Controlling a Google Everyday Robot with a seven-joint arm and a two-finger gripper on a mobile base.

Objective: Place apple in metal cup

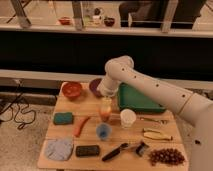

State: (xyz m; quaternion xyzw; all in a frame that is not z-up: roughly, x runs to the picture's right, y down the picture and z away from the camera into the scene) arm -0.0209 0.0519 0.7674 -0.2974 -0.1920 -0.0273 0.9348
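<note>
Wooden table [65, 131] under dim light, cluttered with kitchen bits. The gripper [105, 111] points straight down mid-table, open and empty. I can't spot the metal cup from here, possibly hidden right beneath the hand. White cup [128, 118] just right, blue cup [103, 131] just below.

Arm [150, 87]: thick, rounded, off-white segments, bulbous joints. Gripper [105, 108] above the table's middle: pale, narrow, yellowish.
</note>
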